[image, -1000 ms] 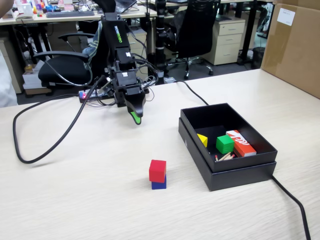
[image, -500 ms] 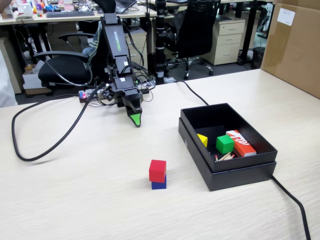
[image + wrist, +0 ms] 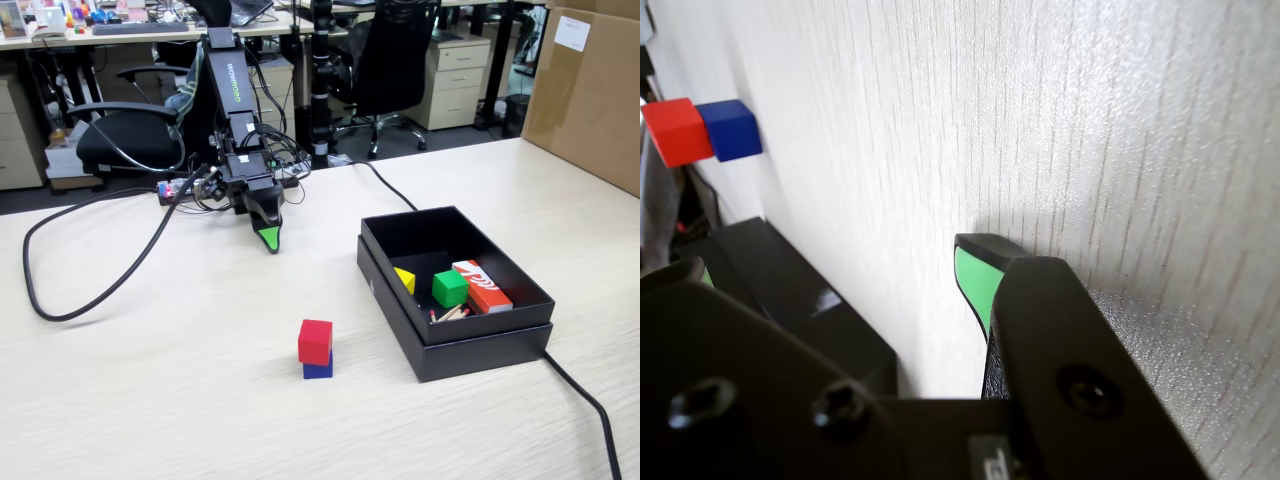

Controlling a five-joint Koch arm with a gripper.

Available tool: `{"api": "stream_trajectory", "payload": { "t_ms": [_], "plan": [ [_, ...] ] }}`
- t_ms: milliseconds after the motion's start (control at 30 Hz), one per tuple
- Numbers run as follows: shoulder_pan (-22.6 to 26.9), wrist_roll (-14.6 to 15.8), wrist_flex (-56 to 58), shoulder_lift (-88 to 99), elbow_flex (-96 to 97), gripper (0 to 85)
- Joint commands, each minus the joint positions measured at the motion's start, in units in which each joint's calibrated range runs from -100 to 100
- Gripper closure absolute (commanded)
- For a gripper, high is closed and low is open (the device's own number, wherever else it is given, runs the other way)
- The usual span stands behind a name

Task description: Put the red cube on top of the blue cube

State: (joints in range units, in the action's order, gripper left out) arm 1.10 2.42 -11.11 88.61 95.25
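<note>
The red cube (image 3: 315, 340) stands on top of the blue cube (image 3: 318, 368) on the pale wood table, near the middle front in the fixed view. The wrist view lies on its side and shows the red cube (image 3: 678, 130) touching the blue cube (image 3: 730, 130) at its top left. My gripper (image 3: 268, 240) hangs tip-down just above the table, well behind the stack and apart from it. In the wrist view the gripper (image 3: 830, 272) has its green-padded jaws wide apart with nothing between them.
An open black box (image 3: 455, 345) stands right of the stack and holds a yellow piece (image 3: 404, 280), a green cube (image 3: 449, 288) and an orange-red box (image 3: 481, 285). A black cable (image 3: 90, 300) loops at left, another (image 3: 590, 400) runs front right. A cardboard box (image 3: 590, 95) stands at back right.
</note>
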Motion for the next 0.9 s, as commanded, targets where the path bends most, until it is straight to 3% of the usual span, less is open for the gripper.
{"api": "stream_trajectory", "payload": {
  "t_ms": [0, 867],
  "plan": [
    [-0.1, 0.0, 0.6, -0.1, 0.6, 36.8],
    [-0.1, 0.0, 0.6, 0.7, 0.9, 36.8]
  ]
}}
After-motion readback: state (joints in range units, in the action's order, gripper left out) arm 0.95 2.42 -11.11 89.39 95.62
